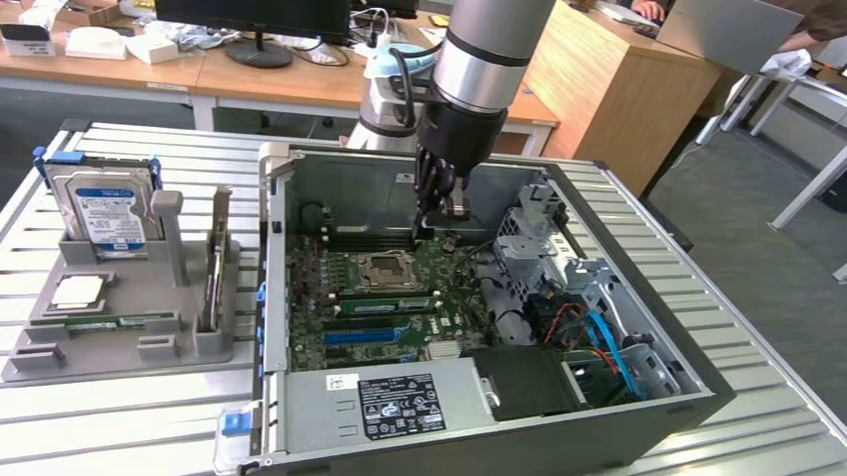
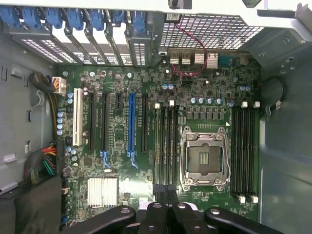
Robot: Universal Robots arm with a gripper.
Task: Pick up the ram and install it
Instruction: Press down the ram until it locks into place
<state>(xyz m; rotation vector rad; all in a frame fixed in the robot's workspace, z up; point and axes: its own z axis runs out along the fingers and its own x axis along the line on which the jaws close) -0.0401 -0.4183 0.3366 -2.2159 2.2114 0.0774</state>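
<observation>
Ram, a thin flat green stick

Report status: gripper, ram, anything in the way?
Gripper shut, about level with the top of the open case, over the motherboard. Ram lying flat in grey holder, the exterior view's left, apart from gripper. Case wall stands between them.

Matt grey metal case, slatted metal table.
</observation>
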